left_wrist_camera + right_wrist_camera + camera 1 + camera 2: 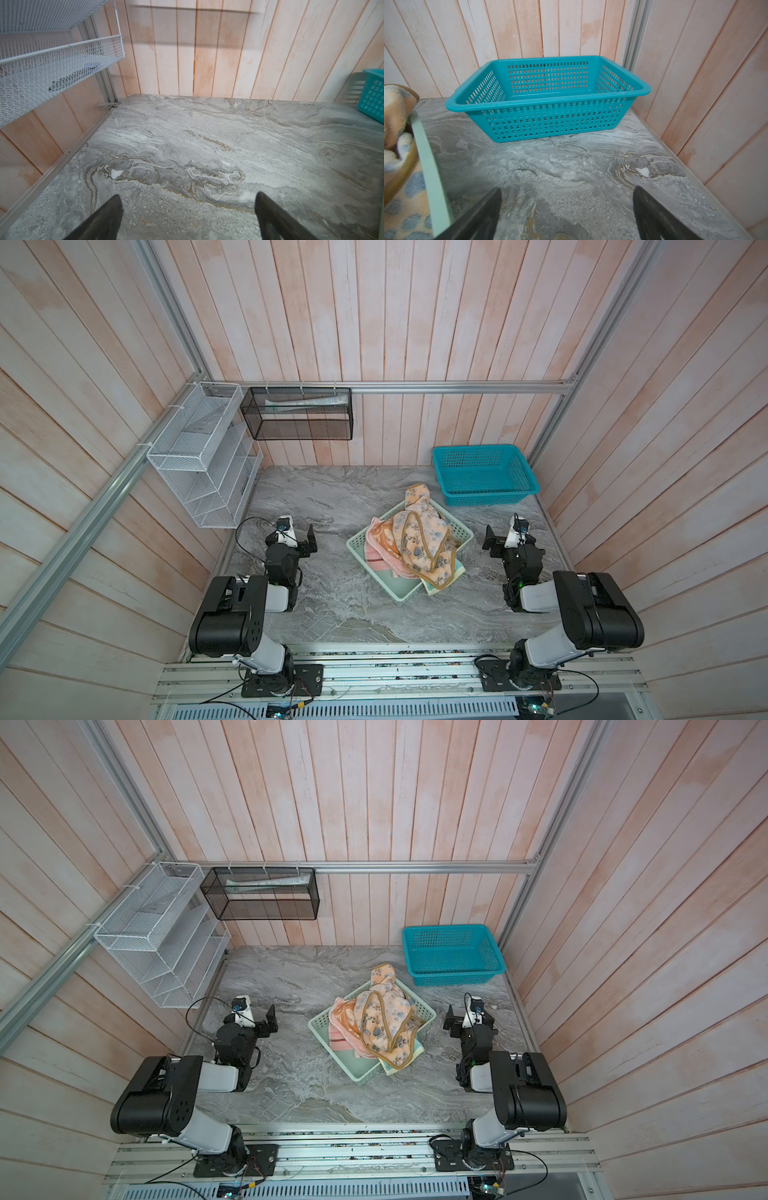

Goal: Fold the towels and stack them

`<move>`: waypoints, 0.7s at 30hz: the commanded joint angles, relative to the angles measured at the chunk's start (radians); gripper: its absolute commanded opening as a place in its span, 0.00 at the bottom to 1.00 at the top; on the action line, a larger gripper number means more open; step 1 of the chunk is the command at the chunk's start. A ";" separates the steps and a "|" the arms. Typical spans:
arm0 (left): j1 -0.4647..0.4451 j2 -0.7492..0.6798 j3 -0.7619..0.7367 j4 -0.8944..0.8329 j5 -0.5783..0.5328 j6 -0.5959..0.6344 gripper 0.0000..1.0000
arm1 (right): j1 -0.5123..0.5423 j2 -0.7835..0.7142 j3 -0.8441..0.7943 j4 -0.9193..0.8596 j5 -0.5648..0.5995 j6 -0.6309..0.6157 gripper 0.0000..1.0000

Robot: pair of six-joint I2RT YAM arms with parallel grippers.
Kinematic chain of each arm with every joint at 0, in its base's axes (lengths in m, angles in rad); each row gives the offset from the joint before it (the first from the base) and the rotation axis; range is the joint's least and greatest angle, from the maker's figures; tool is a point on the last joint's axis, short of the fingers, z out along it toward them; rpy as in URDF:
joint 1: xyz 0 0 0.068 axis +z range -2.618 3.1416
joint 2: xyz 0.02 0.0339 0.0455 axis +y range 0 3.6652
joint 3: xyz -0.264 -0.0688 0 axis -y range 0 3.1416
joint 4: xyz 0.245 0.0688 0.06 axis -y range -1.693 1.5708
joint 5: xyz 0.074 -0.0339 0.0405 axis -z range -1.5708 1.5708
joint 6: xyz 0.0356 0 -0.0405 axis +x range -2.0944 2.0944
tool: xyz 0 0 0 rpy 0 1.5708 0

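The towels lie crumpled in a heap in a mint-green basket (395, 593) at the table's middle. The peach paw-print towel (424, 539) (386, 1023) is on top and spills over the far rim; its edge shows in the right wrist view (398, 108). An orange towel (380, 536) and a salmon pink one (384, 566) hang over the left rim. A pale yellow-green corner (453, 574) sticks out at the near side. My left gripper (303, 541) (188, 195) stands open above bare table, left of the basket. My right gripper (496, 545) (566, 188) stands open, right of the basket, holding nothing.
An empty teal basket (484, 475) (550, 99) stands at the back right corner. A white wire rack (199, 456) (52, 62) hangs on the left wall, and a black mesh basket (297, 412) hangs on the back rail. Wooden walls close in three sides.
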State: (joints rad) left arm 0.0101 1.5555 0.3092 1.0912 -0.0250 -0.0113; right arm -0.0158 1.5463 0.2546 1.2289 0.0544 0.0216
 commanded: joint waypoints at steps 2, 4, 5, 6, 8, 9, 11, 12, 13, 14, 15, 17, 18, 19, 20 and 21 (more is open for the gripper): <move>0.005 -0.015 -0.015 0.003 0.015 -0.006 1.00 | -0.007 -0.019 -0.013 -0.006 0.002 -0.005 0.98; 0.005 -0.015 -0.013 0.002 0.016 -0.006 1.00 | -0.006 -0.018 -0.013 -0.006 0.001 -0.005 0.98; 0.005 -0.015 -0.013 0.002 0.016 -0.006 1.00 | -0.005 -0.019 -0.014 -0.006 0.002 -0.006 0.98; 0.005 -0.016 -0.013 0.003 0.016 -0.006 1.00 | -0.006 -0.019 -0.013 -0.006 0.002 -0.006 0.98; 0.004 -0.015 -0.014 0.003 0.016 -0.006 1.00 | -0.006 -0.020 -0.014 -0.006 0.002 -0.006 0.98; 0.005 -0.015 -0.013 0.001 0.016 -0.006 1.00 | -0.006 -0.019 -0.015 -0.006 0.002 -0.005 0.98; 0.005 -0.015 -0.013 0.003 0.016 -0.005 1.00 | -0.004 -0.020 -0.013 -0.006 0.002 -0.005 0.98; 0.005 -0.014 -0.013 0.003 0.016 -0.006 1.00 | -0.006 -0.020 -0.014 -0.006 0.002 -0.005 0.98; 0.005 -0.015 -0.013 0.002 0.016 -0.006 1.00 | -0.007 -0.019 -0.013 -0.006 0.001 -0.005 0.98; 0.005 -0.014 -0.013 0.002 0.016 -0.006 1.00 | -0.007 -0.019 -0.012 -0.006 0.001 -0.005 0.98; 0.005 -0.015 -0.013 0.001 0.015 -0.006 1.00 | -0.007 -0.019 -0.013 -0.006 0.001 -0.005 0.98; 0.007 -0.015 -0.013 0.000 0.017 -0.007 1.00 | -0.007 -0.021 -0.017 -0.001 -0.004 -0.008 0.98; 0.007 -0.016 -0.014 0.004 0.018 -0.006 1.00 | -0.007 -0.028 -0.024 0.008 -0.016 -0.013 0.98; 0.004 -0.020 -0.021 0.019 0.017 -0.004 1.00 | -0.004 -0.043 -0.032 0.019 -0.028 -0.021 0.98; -0.002 -0.035 -0.038 0.042 0.024 0.005 1.00 | 0.004 -0.069 -0.038 0.018 -0.028 -0.027 0.98; -0.014 -0.063 -0.046 0.036 0.026 0.024 1.00 | 0.014 -0.105 -0.037 -0.015 -0.025 -0.037 0.98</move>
State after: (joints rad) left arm 0.0093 1.5444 0.2955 1.0958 -0.0219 -0.0082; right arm -0.0143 1.5082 0.2314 1.2205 0.0463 0.0135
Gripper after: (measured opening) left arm 0.999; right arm 0.981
